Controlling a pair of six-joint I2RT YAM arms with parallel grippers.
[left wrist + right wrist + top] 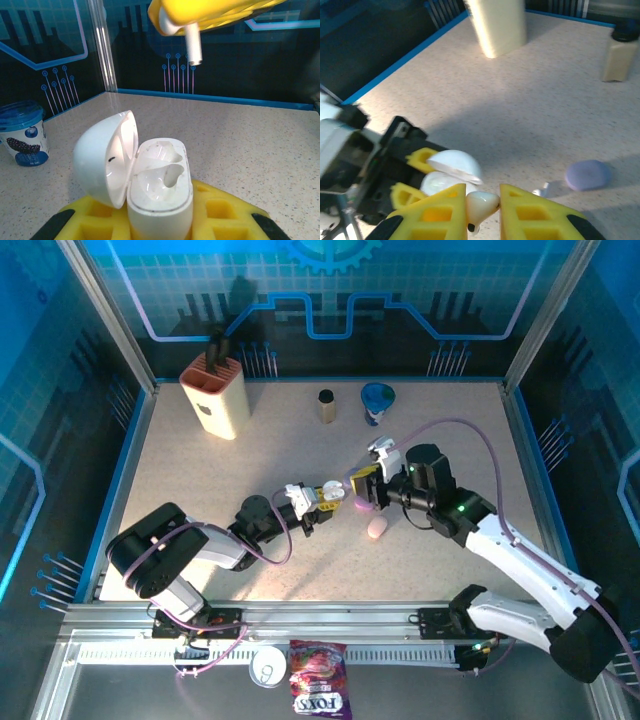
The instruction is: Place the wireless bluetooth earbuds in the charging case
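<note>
The earbud (192,47) is glossy white: a rounded bulb head narrowing to a short straight stem with a greyish tip. My right gripper (482,210) pinches it by the head between its yellow pads, and the stem hangs down free. From the right wrist I see a small dark spot low on its bulb. It hangs in the air just above the charging case (160,190), not touching it.

That case is a white pebble shape standing upright, clamped by its lower body in my left gripper (318,502). Its lid (105,160) is swung open to the side on its hinge. Inside are two moulded wells, both bare and shiny.

On the table near the case, on my right arm's side, lies a closed pale purple case (587,175). It looks pinker from overhead. A small pale piece (542,190) sits just beside it; I cannot tell what it is.

Well beyond the charging case, along the far wall, stand a beige block holder (215,395), a small dark-capped bottle (326,405) and a blue yoghurt cup (378,402). On the near rail, in front of the case, lie a sweets bag (318,680) and a tin (268,668).
</note>
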